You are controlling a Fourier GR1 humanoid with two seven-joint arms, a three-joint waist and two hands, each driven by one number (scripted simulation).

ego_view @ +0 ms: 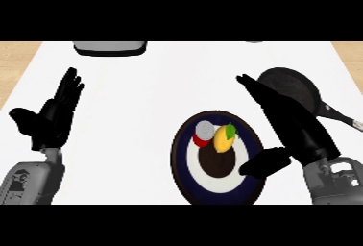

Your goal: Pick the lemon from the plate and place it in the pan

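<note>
Right hand (300, 129): fingers straight and wide, holding nothing. The lemon (224, 138) lies on the plate (178, 154), left of the fingers. Centre the fingers over the lemon, then close.

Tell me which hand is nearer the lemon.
Right. The right hand sits just right of the lemon, its thumb over the plate; the left hand rests open far to the lemon's left.

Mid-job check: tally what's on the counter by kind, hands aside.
Plate: 1
Lemon: 1
Red-and-grey can: 1
Pan: 1
Grey appliance, far edge: 1
Total: 5
</note>
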